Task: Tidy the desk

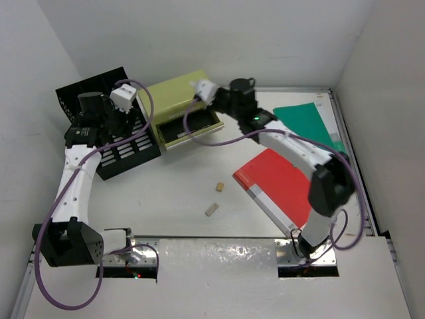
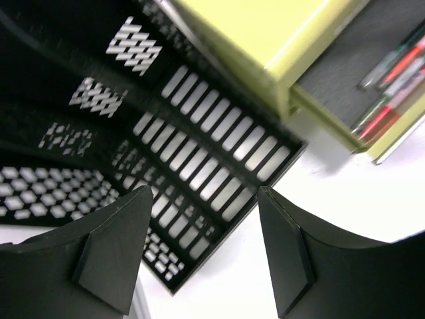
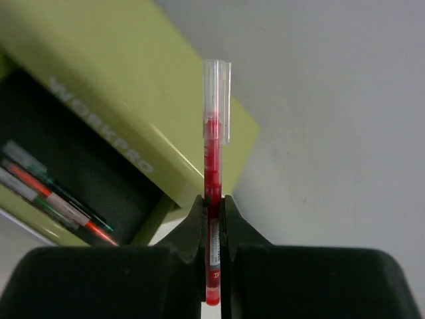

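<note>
The desk, a large flat white tabletop with thin metal rails and white walls round it, fills the top view and is only part tidied. About the middle of the desk lie two small tan blocks, loose and apart from each other, likely awaiting a home. Toward the right edge a red flat folder with a grey spine lies askew, partly under the right arm. Beyond it, in the far right corner, a green flat folder lies against the rail.

At the middle of the far edge stands an olive-green metal drawer box, its drawer pulled out, with several pens lying on the dark liner. The right gripper hovers just beside the box, its fingers pinched narrow on a red pen with a clear cap, held upright by its lower barrel, presumably so it can be laid in the drawer with the others.

In the far left corner sits a black slotted plastic file tray. The left gripper hangs over it with fingers spread wide and nothing between them, seemingly parked out of the right arm's way.
</note>
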You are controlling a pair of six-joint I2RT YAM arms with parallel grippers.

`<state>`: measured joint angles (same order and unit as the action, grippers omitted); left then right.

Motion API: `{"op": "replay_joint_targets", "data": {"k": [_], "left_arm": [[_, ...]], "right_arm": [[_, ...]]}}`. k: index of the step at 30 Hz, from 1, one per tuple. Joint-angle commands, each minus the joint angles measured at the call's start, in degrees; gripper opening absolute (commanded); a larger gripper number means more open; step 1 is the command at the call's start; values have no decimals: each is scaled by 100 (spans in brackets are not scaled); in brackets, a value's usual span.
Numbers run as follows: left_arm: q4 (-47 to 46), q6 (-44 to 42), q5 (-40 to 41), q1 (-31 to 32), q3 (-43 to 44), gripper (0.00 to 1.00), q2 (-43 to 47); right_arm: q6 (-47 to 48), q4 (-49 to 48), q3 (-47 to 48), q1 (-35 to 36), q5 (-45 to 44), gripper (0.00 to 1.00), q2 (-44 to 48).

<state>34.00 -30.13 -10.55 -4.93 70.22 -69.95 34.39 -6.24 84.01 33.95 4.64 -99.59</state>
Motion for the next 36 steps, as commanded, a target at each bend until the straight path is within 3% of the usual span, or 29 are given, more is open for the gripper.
{"op": "replay_joint_targets", "data": {"k": [1,7,10,14,18,24,26,28,29,34,36], "left_arm": [[55,-11,421,-140,221,63,149],[63,51,615,-175,379,63,17],[28,69,554,-175,467,63,-88],[-86,-1,212,-175,493,63,-220],[-367,-2,-70,-158,511,63,-404],[-473,139,-263,-157,888,63,-800],[-578,244,-351,-114,1107,63,-967],[-657,340,-396,-44,1274,63,-1081],[-666,350,-378,87,1467,63,-1212],[-797,314,-115,440,1960,63,-1687],[-842,419,60,440,2127,63,-1889]], "right_arm": [[2606,808,580,479,90,0,-841],[3600,1221,1477,726,-7,0,-1826],[3926,1257,1251,797,-69,0,-1880],[3917,705,995,788,-218,15,-1880],[3628,334,1039,797,-298,40,-1889],[3408,-148,698,788,-236,53,-1442],[2544,-813,425,788,-419,52,-1161],[1454,-1211,38,753,-630,43,-609],[108,-1152,-76,657,-649,37,-431],[-2870,-527,-1043,551,378,0,185],[-3463,-597,-1490,551,257,0,221]]}}
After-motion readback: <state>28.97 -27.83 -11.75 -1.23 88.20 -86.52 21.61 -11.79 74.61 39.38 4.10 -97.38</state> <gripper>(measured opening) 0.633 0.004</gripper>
